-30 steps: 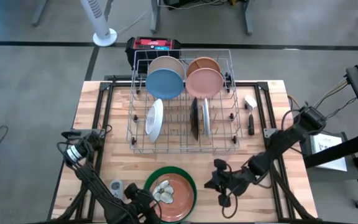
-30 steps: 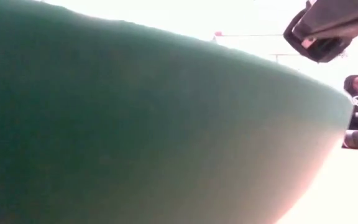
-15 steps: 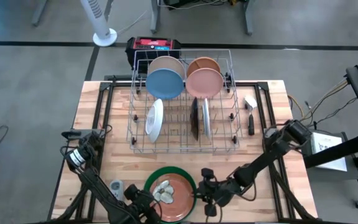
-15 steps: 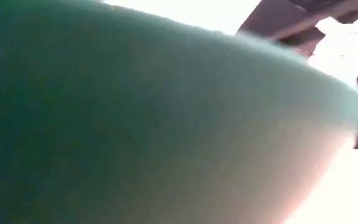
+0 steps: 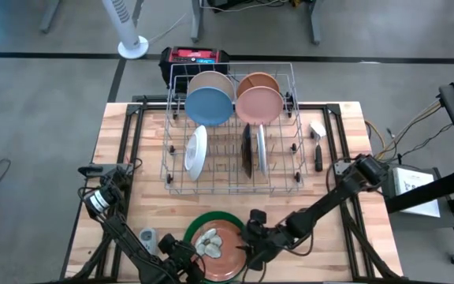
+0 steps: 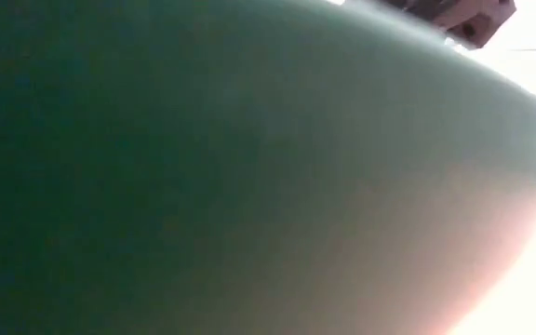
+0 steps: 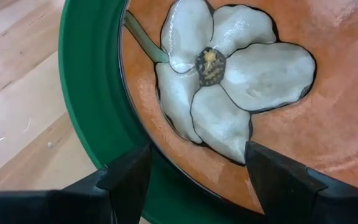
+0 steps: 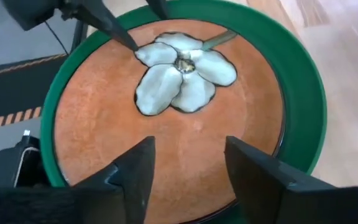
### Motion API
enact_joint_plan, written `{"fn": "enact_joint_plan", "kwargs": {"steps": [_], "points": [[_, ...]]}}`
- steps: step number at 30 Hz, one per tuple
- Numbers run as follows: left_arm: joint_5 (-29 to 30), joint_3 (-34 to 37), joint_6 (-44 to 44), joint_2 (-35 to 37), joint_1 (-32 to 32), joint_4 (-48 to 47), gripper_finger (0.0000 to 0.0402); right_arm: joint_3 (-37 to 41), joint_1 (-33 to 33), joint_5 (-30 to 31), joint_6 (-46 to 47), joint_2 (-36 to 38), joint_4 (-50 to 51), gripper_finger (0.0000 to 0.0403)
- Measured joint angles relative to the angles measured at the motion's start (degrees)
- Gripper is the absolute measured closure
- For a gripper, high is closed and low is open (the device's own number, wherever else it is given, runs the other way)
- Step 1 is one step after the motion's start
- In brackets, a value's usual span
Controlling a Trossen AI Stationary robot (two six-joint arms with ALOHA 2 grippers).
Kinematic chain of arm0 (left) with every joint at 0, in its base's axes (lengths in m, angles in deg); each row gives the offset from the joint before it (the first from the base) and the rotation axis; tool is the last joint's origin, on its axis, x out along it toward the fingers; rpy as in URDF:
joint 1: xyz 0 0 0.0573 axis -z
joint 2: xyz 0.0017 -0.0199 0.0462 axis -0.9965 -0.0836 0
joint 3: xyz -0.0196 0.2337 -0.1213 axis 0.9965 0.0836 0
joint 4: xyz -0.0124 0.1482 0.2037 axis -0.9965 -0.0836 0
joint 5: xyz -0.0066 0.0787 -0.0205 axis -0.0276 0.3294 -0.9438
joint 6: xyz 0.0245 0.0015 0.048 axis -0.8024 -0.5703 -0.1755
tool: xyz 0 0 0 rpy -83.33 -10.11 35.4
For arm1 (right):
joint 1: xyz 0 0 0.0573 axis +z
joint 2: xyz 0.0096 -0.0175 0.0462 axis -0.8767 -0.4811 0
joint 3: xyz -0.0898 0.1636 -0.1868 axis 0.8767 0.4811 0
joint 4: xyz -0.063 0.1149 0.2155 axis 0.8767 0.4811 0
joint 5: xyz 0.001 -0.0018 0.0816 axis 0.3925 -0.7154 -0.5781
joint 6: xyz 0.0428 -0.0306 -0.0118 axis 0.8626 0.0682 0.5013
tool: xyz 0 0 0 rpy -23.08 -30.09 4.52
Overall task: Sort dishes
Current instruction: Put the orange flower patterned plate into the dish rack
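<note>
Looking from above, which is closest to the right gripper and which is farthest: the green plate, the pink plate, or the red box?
From the right gripper:
1. Green plate, right beside it at the table's near edge.
2. Pink plate, standing at the back of the wire rack.
3. Red box, beyond the rack, off the table's far edge.

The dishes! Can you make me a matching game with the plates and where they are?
Things:
1. green-rimmed flower plate
2. blue plate
3. pink plate
4. white plate

Places:
A. back of the wire rack, robot's right
B. on the table, between both grippers
C. back of the rack, robot's left
D. upright near the rack's left end

Pairs: 1-B, 2-C, 3-A, 4-D
</note>
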Motion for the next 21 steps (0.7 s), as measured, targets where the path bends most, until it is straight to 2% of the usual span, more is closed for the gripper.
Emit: {"fn": "enact_joint_plan", "kwargs": {"steps": [11, 21], "points": [[1.65, 0.15, 0.18, -0.07, -0.05, 0.22, 0.0155, 0.49, -0.91, -0.21, 3.02, -1.14, 0.73, 0.0146], [3.5, 0.15, 0.51, -1.62, -0.03, 0.09, 0.0155, 1.8, -1.13, -0.04, 0.72, -1.2, 1.13, 0.0118]]}}
